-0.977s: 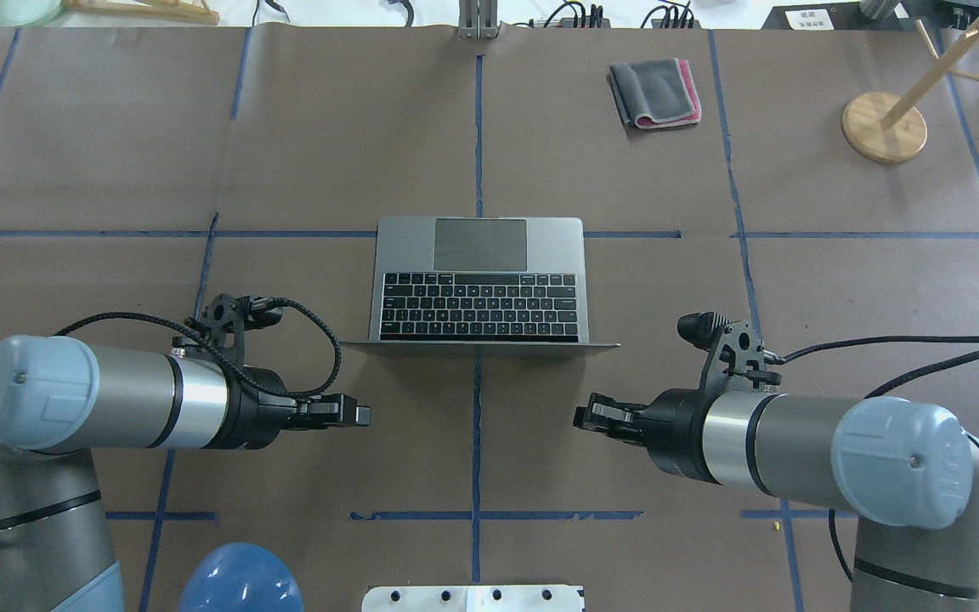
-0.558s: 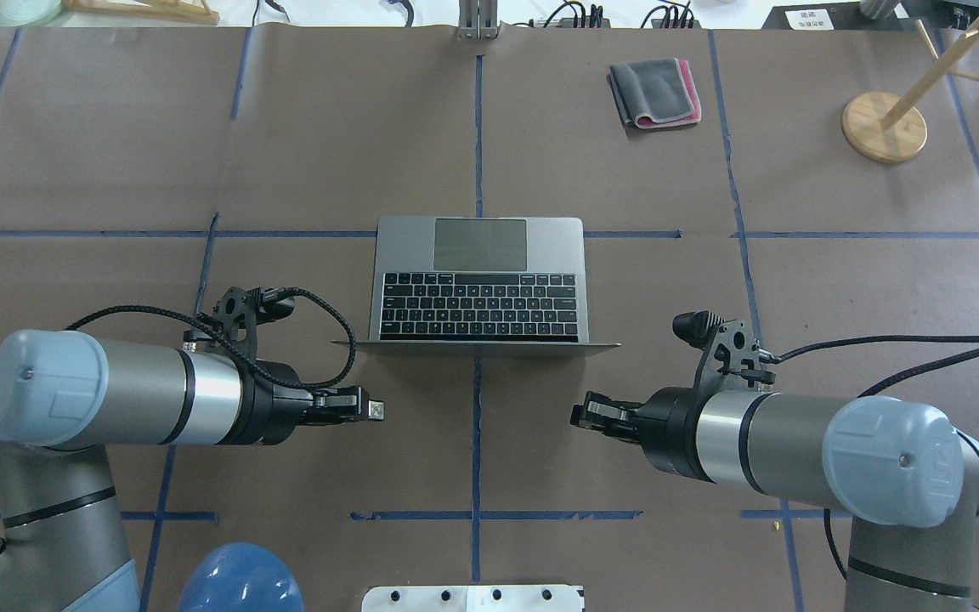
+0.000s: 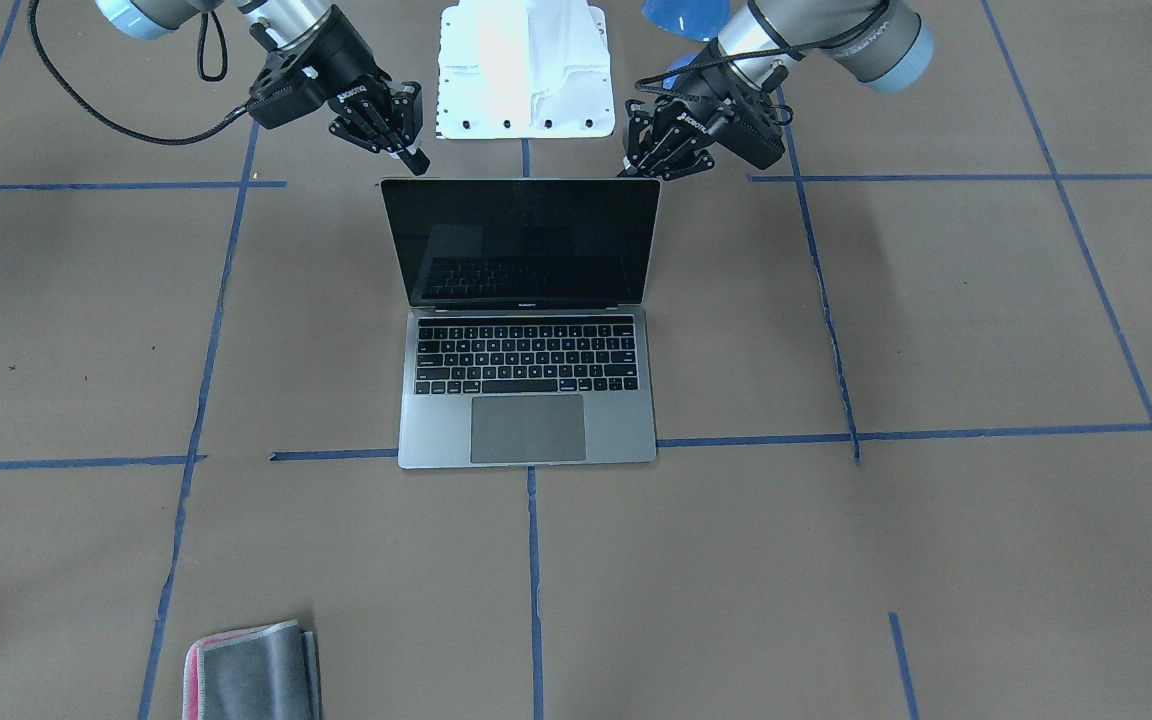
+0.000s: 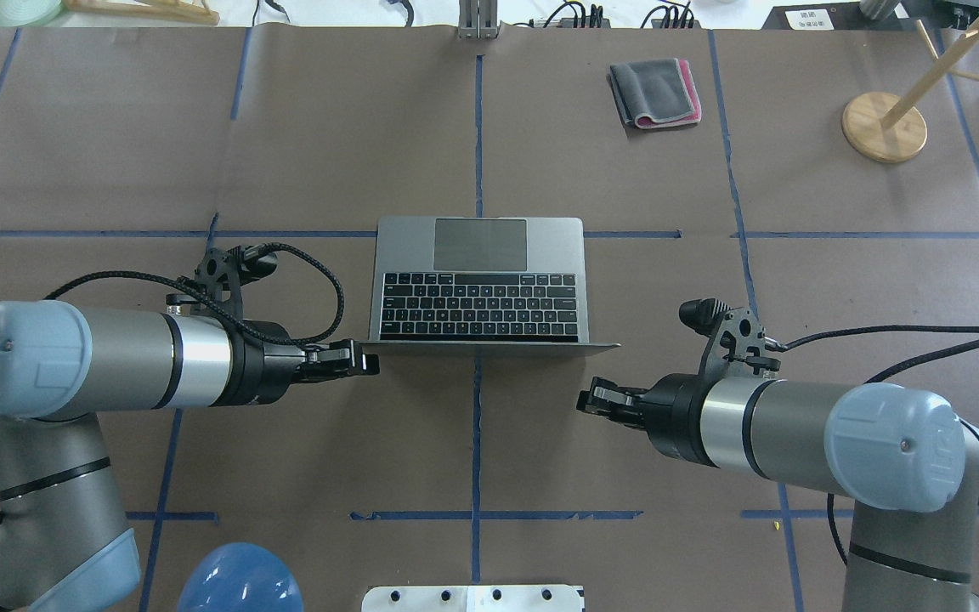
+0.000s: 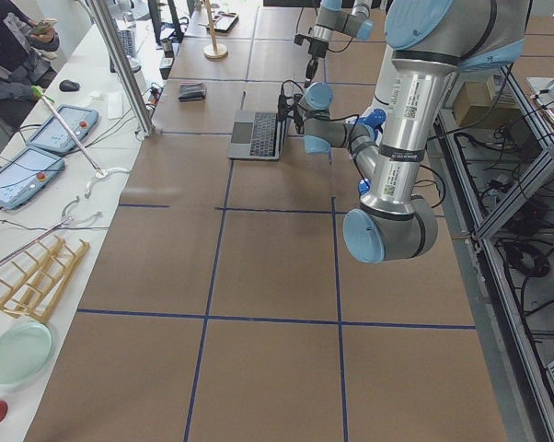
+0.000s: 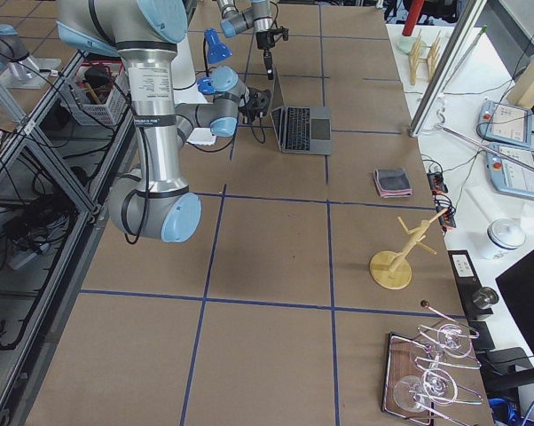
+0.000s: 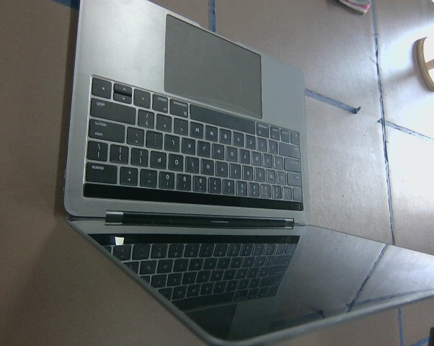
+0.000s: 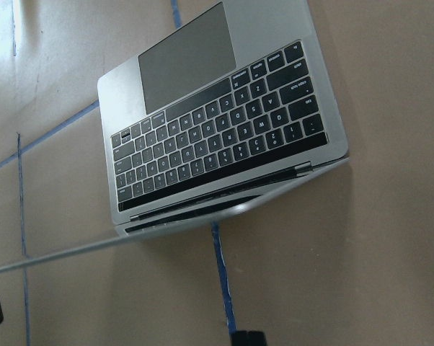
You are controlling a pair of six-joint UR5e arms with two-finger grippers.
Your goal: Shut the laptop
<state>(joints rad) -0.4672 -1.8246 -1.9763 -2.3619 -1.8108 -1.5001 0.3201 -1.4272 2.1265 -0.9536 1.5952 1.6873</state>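
Observation:
The laptop (image 4: 479, 255) stands open in the middle of the table, its lid about upright and its black screen (image 3: 524, 240) facing away from me. It also shows in the left wrist view (image 7: 195, 151) and the right wrist view (image 8: 217, 137). My left gripper (image 4: 368, 363) is just behind the lid's top left corner, shut and empty; whether it touches the lid I cannot tell. My right gripper (image 4: 585, 398) hovers behind the lid's right end, a short gap away, shut and empty. In the front view the left gripper (image 3: 651, 168) and the right gripper (image 3: 406, 150) flank the lid's top edge.
A folded grey cloth with a pink edge (image 4: 655, 93) lies at the far right. A wooden stand (image 4: 884, 126) is further right. A blue rounded object (image 4: 239, 578) and a white plate (image 4: 472, 597) sit near my base.
My left gripper has moved forward and right, up to the lid's left corner. My right gripper has moved forward a little. The laptop has not moved.

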